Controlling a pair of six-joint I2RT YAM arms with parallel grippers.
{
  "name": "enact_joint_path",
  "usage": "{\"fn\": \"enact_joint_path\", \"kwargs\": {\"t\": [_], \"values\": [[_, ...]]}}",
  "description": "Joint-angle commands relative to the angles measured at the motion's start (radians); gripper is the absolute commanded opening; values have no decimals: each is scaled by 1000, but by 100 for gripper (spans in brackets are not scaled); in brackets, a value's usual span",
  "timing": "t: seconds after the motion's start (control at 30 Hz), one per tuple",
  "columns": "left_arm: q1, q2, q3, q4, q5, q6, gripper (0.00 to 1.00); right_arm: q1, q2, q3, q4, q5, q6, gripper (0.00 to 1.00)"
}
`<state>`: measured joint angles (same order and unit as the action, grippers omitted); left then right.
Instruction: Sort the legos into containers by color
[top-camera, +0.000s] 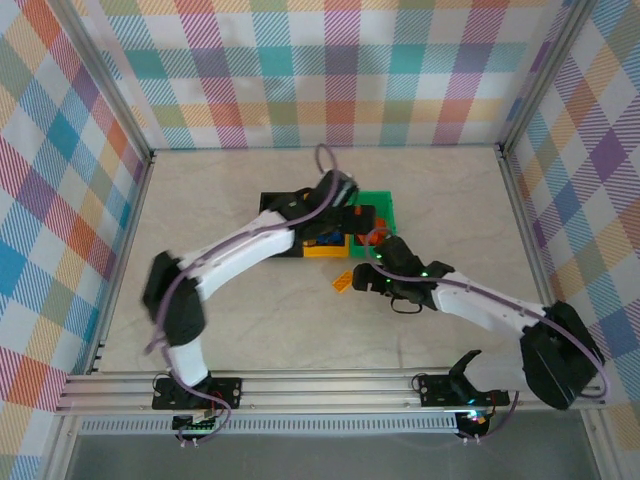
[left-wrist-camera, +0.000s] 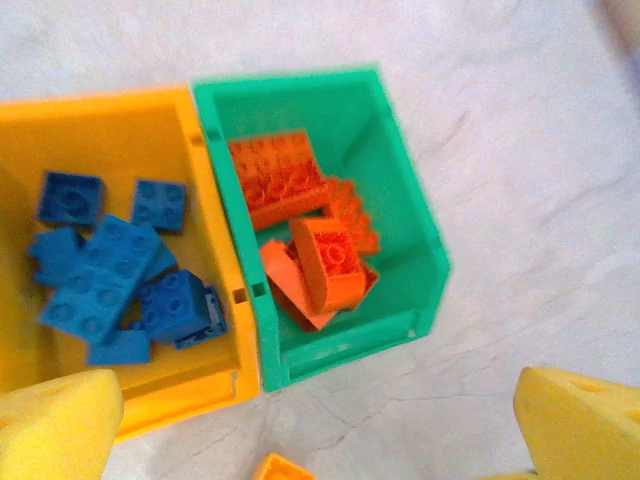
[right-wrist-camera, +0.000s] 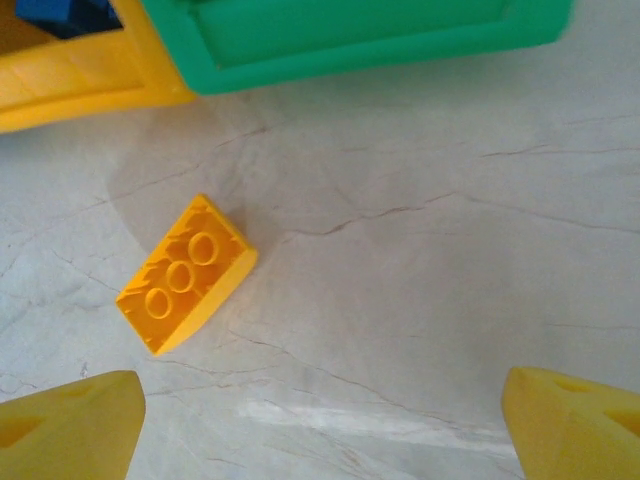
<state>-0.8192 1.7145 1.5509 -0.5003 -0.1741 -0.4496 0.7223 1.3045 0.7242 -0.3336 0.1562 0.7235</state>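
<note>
Legos (left-wrist-camera: 320, 265) are mostly lying in the bins already, and one yellow brick (right-wrist-camera: 187, 275) is lying alone on the table (right-wrist-camera: 450, 280).

The left gripper (left-wrist-camera: 320, 425) is hanging above the bins with its fingers spread wide and nothing between them. Under it, the orange bricks (left-wrist-camera: 280, 180) are resting in the green bin (left-wrist-camera: 425, 235), piled a little. The blue bricks (left-wrist-camera: 110, 270) are sitting in the yellow bin (left-wrist-camera: 100, 115), which is touching the green one along its side.

The right gripper (right-wrist-camera: 320, 425) is hovering over the table, also spread wide and empty. The yellow brick is lying studs down just in front of the bins, to the left of the middle between the fingers and turned diagonally to them. In the top view the black bin (top-camera: 268, 204) is standing to the left of the yellow one, mostly hidden, so I cannot tell what it is holding.

I am judging that the right gripper is preparing to take the yellow brick. Because the brick is off centre and turned, one finger may be pushing it away and sliding it against the bins instead of gripping it. The two arms are working very near each other, so they may be colliding over the bins. The colour can also mislead: the yellow bin is holding blue bricks, so this brick probably belongs in the black bin.
</note>
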Motion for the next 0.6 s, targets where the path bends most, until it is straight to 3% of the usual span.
{"fn": "enact_joint_path", "kwargs": {"t": [0.0, 0.3, 0.57], "values": [[5, -205, -229, 73, -64, -64, 100, 51, 94, 93, 46, 15, 45, 92], [3, -679, -696, -9, -169, -194, 100, 71, 344, 238, 7, 61, 150, 88], [1, -799, -799, -62, -191, -247, 100, 86, 488, 371, -159, 111, 203, 82]]}}
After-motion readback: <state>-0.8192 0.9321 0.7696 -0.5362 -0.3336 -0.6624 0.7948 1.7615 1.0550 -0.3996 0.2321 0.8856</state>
